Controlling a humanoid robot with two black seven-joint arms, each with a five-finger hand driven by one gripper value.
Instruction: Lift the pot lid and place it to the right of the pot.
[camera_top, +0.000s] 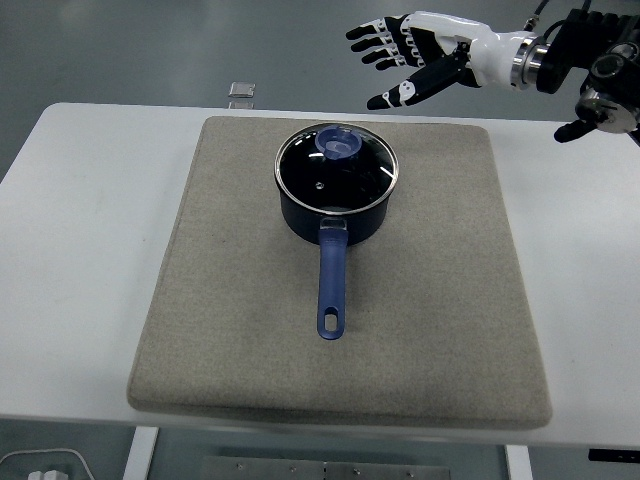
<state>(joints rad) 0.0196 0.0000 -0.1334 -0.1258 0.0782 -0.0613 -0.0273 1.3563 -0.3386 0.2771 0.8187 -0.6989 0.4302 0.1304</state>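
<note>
currently: pot (337, 200) sits toward the far middle of the grey mat (440, 330) on the white desk (80, 250), long handle toward the near edge; glass lid (338, 166) seated on it, blue knob (339, 145) off-centre toward the far rim. right hand (415, 52) above the mat's far edge, up-right of the pot, fingers spread, holding nothing. advice: descend over the knob, pinch it squarely, lift straight up before moving right.
</note>
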